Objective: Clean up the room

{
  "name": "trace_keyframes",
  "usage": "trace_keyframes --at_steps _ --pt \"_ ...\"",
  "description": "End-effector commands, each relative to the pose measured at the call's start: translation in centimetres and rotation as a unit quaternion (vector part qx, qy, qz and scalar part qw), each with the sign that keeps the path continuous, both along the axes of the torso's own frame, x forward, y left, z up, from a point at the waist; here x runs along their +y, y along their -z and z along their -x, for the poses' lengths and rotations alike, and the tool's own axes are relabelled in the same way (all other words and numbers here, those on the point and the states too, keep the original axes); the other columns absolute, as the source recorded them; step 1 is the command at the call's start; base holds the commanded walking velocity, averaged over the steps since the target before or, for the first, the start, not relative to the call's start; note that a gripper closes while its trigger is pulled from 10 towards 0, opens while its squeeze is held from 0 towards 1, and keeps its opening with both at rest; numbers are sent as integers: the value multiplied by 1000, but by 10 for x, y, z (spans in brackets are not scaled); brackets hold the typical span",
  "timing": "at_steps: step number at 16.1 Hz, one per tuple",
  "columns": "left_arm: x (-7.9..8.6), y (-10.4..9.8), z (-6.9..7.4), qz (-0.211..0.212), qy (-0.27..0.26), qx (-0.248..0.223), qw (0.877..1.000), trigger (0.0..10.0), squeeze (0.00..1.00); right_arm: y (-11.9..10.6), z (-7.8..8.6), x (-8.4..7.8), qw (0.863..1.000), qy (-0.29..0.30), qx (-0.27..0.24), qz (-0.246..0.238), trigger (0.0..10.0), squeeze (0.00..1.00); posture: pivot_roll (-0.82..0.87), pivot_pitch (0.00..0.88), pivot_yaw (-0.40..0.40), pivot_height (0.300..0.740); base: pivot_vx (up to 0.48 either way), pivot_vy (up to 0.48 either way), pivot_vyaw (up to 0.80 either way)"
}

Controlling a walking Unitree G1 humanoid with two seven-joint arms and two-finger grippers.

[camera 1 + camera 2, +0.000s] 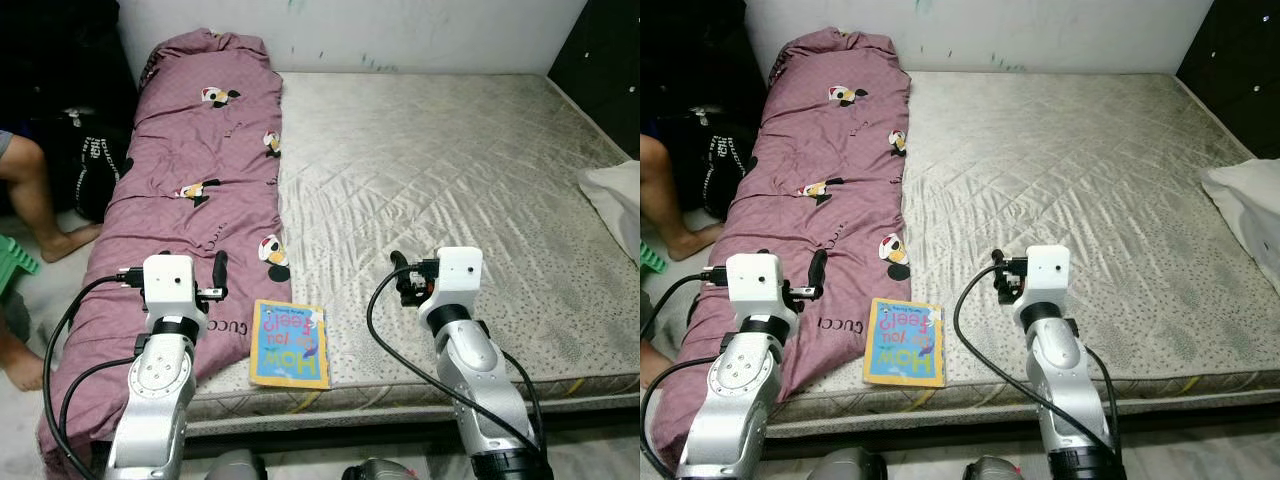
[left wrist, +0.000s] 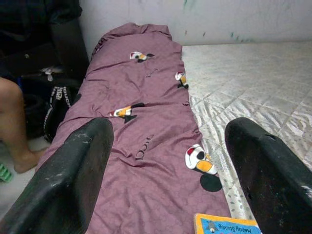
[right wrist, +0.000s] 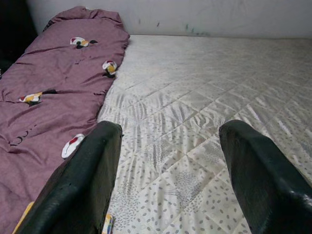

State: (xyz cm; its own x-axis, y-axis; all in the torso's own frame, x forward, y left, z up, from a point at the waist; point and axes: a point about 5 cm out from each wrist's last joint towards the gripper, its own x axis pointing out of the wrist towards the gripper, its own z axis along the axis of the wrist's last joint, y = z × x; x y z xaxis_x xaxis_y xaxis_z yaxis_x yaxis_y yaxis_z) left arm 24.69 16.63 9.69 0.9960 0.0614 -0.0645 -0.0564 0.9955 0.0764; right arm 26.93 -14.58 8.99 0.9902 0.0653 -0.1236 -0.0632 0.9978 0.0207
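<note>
Lying near the mattress (image 1: 450, 180) edge, book (image 1: 290, 344) between both open hands.

head stereo: high, down at mattress (image 1: 450, 170) | wrists: low, forward | shared: blanket (image 2: 146, 112)

- Our two arms are silver, built of rounded jointed segments with round screw-ringed caps.
- Each wrist carries a white boxy camera housing.
- Black cables loop from each housing down along the arm.
- The left gripper (image 2: 165, 170) and right gripper (image 3: 168, 168) each have two long, matte black, scuffed fingers.
</note>
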Motion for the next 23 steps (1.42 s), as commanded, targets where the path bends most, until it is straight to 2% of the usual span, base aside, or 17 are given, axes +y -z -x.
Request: trace_keyframes --at_steps 1,9,14,21,23 --pt "-3 -3 -2 -11 6 -6 1000 10000 0 -4 -5 -2 1000 11 -11 0 10000 0 22 1 -33 740 0 0 0" --pt "-3 -3 -3 -9 6 -6 1000 10000 0 -4 -6 -3 1000 15 -10 -4 10000 0 23 1 -32 740 0 0 0" --pt "-4 -3 -3 -5 7 -6 1000 10000 0 -4 -6 -4 1000 16 -11 -2 10000 0 20 2 -35 740 0 449 0" --pt "-3 -5 -3 -9 5 -18 1000 10000 0 -4 -6 -4 1000 16 -8 -2 10000 0 23 9 -37 740 0 0 0" --pt "-3 -6 -3 -5 9 -19 1000 10000 0 -2 -7 -4 1000 21 -3 -8 10000 0 23 12 -35 740 0 0 -800"
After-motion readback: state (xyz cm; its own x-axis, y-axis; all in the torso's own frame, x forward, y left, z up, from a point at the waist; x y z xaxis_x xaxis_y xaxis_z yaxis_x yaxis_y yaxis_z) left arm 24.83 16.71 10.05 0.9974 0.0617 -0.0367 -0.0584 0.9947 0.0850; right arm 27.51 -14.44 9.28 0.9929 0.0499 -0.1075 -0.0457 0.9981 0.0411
